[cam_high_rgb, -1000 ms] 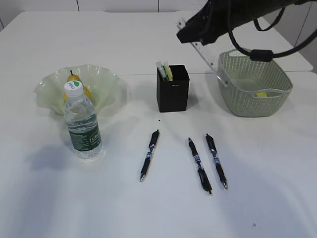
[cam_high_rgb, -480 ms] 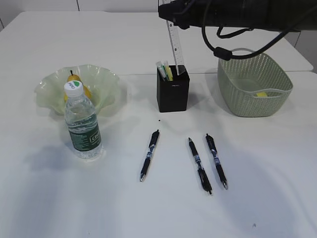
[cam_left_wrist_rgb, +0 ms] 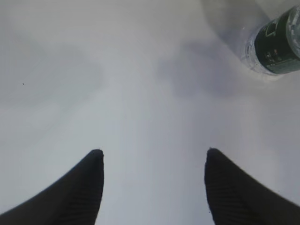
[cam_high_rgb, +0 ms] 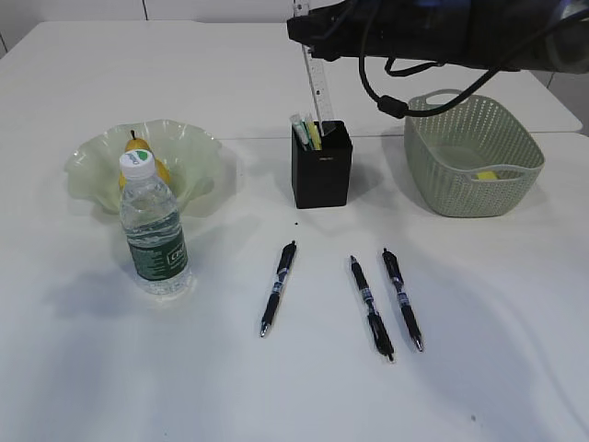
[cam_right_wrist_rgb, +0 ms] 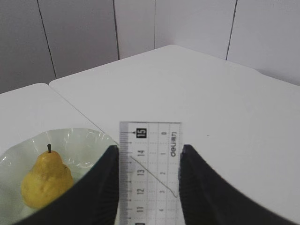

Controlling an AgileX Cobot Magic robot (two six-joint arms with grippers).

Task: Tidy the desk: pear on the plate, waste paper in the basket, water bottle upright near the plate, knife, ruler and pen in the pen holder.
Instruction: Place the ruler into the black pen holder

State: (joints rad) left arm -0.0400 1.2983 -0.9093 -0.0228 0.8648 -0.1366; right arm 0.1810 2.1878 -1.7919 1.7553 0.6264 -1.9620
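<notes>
The right gripper (cam_right_wrist_rgb: 147, 180), clamped on the ruler (cam_high_rgb: 317, 78), has carried it from beside the basket (cam_high_rgb: 474, 157) to above the pen holder (cam_high_rgb: 321, 166); insertion appears imminent. The ruler's long axis now stands nearly vertical, lower end at the holder's mouth. The left gripper (cam_left_wrist_rgb: 153, 187) hangs spread over bare desk (cam_left_wrist_rgb: 93, 70).

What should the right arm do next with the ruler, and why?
Probably ease the ruler a little lower and let go. The right tool grips it upright, its lower end at the mouth of the pen holder, so a release should leave it standing inside. Three pens remain on the desk.
</notes>
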